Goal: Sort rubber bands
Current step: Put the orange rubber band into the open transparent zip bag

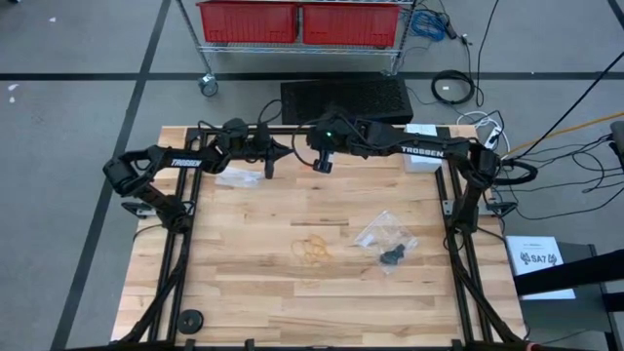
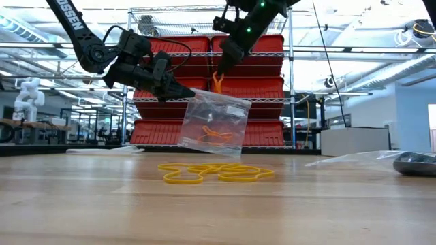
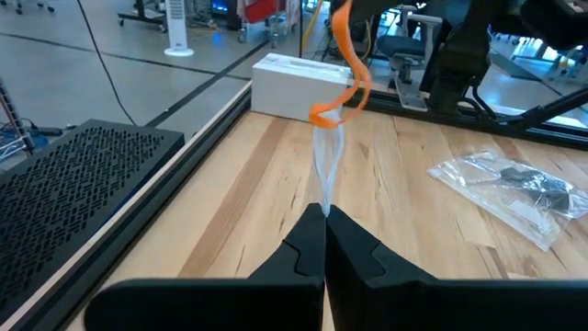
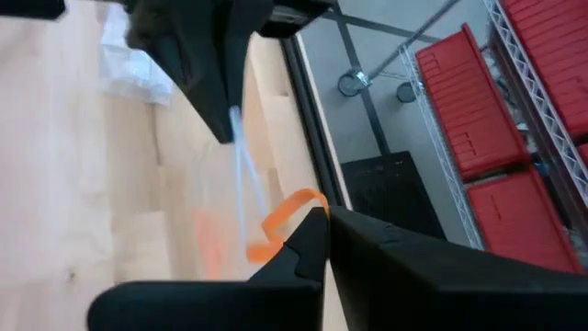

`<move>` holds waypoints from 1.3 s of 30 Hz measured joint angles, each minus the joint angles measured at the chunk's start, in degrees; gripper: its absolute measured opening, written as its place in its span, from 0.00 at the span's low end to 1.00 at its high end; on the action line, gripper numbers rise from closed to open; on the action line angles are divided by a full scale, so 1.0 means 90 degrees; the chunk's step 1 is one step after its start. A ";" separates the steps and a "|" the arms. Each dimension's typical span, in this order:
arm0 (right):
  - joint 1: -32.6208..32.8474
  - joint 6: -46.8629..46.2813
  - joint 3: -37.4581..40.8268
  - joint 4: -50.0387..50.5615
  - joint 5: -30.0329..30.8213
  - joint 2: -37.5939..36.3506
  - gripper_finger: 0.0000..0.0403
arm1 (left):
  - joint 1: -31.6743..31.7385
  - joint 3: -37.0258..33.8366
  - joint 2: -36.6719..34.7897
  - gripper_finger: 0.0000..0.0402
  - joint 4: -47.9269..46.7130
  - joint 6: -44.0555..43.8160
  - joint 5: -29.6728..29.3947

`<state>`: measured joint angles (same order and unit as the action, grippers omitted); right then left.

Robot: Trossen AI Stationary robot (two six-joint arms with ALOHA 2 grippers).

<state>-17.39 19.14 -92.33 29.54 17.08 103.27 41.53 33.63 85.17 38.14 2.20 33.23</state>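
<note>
Both dark arms are reaching inward above the desk's (image 1: 253, 210) far edge. The left tool (image 2: 184, 93) is pinching a clear plastic bag's (image 2: 214, 122) corner; the right tool (image 2: 219, 73) is clenching a thin orange rubber band (image 3: 342, 78) over the bag. The bag's contents are blurring together. Yellow-tan rubber band loops (image 2: 214, 173) are lying mid-desk.

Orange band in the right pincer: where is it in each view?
High: orange band top centre, at the right pincer tip.
Low: band upper middle, above the clear bag.
Left wrist: band top centre.
Right wrist: band lower centre.
Landmark: left pincer, beside it in all four.
</note>
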 joint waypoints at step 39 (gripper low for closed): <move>-0.0202 -0.0136 0.0002 0.0208 -0.1436 0.0672 0.00 | -0.0004 -0.0005 0.0002 0.00 0.0020 -0.0002 0.0000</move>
<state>-19.20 17.92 -92.31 31.42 4.15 109.32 41.50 33.58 85.19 38.31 2.17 33.23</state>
